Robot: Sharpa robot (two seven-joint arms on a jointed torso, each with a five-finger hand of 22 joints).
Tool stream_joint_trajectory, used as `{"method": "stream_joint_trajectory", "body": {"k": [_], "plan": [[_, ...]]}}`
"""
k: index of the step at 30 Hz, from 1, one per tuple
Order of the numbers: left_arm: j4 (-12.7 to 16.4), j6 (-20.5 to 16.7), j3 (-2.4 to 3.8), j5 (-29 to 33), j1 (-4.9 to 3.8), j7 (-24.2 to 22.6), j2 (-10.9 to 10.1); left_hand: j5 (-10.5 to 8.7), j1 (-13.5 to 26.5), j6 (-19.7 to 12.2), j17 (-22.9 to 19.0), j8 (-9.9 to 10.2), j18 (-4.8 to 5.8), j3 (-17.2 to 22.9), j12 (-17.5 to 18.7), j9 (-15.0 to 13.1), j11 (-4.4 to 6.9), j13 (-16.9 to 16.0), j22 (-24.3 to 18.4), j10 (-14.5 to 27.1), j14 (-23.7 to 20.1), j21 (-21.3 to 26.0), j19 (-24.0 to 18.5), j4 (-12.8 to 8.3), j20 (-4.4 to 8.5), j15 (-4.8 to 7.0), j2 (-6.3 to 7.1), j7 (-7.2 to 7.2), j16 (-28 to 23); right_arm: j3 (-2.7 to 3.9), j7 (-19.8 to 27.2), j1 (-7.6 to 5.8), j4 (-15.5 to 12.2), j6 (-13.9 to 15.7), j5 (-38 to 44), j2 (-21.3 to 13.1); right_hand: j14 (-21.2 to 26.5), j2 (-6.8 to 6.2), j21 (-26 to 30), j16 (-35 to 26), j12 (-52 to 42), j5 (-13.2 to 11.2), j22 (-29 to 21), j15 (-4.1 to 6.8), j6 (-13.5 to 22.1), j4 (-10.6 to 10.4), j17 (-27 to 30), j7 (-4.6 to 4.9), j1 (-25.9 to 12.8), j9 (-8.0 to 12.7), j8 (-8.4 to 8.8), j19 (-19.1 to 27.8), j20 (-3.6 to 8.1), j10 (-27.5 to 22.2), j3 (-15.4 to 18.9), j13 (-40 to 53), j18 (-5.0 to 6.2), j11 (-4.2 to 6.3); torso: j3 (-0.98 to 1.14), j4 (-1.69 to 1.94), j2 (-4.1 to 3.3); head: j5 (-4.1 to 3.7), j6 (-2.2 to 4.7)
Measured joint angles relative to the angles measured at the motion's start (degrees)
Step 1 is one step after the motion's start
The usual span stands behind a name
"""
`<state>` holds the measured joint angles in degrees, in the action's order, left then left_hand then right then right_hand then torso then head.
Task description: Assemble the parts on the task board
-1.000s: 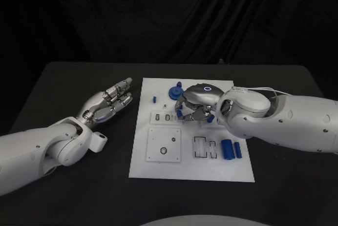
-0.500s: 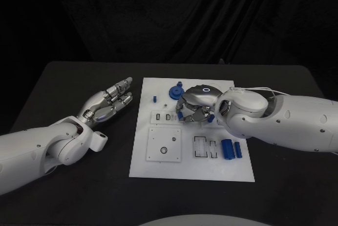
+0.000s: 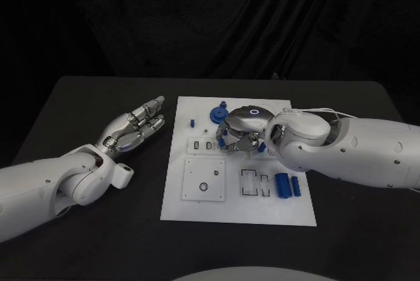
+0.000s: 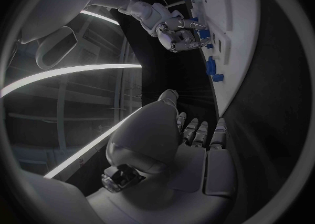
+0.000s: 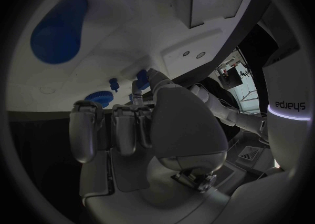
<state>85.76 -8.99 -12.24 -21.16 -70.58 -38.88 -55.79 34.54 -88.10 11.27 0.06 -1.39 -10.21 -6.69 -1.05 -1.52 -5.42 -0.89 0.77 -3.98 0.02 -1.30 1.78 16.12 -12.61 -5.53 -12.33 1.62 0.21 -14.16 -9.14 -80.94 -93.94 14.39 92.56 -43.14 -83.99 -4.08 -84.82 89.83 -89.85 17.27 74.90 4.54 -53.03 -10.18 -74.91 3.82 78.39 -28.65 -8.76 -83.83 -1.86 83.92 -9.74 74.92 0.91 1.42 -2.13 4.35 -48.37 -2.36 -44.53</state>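
Black surface carries my white task board. Right robot hand, at its 12 o'clock end, pinches a small blue part; left robot hand lies spread, empty.

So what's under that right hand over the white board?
Under the right hand lies the task board; small blue parts peek out at its fingers. Whether it grips one is hidden.

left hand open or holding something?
Open: the left hand lies beside the task board, fingers extended and apart, nothing in it.
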Motion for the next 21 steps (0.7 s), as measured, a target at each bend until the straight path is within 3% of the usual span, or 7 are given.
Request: {"method": "stream_joint_trajectory", "body": {"k": [8,21], "plan": [[-0.1,0.1,0.00,0.0,0.00,0.0,0.0,0.00,0.0,0.0,0.0,0.0,0.00,0.0,0.0,0.0,0.00,0.0,0.0,0.0,0.0,0.0,0.0,0.0,0.00,0.00,0.00,0.00,0.0,-0.03,0.0,0.03,0.1,-0.5,0.0,0.2,0.0,-1.43,1.3,0.0,0.0,0.0,0.0,0.00,6.5,-0.2,0.0,0.15,-1.4,3.7,5.03,-0.2,-0.20,0.2,-0.2,0.0,0.00,-0.21,-0.01,-0.03,-0.01,0.02,-0.01],[-0.1,0.1,0.00,0.0,0.00,0.0,0.1,0.00,0.0,0.0,0.0,0.0,0.00,0.0,0.0,0.0,0.00,0.0,0.0,0.0,0.0,0.0,0.0,0.0,0.00,0.00,0.00,0.00,0.0,-0.03,0.0,0.06,0.2,-0.6,0.0,0.1,0.0,-2.72,1.0,0.0,0.0,0.0,0.0,0.00,12.4,-1.7,0.0,0.06,-2.7,7.7,5.11,-0.2,-0.20,0.2,0.8,0.0,-0.01,-0.21,0.01,-0.05,-0.02,0.14,-0.12]]}}
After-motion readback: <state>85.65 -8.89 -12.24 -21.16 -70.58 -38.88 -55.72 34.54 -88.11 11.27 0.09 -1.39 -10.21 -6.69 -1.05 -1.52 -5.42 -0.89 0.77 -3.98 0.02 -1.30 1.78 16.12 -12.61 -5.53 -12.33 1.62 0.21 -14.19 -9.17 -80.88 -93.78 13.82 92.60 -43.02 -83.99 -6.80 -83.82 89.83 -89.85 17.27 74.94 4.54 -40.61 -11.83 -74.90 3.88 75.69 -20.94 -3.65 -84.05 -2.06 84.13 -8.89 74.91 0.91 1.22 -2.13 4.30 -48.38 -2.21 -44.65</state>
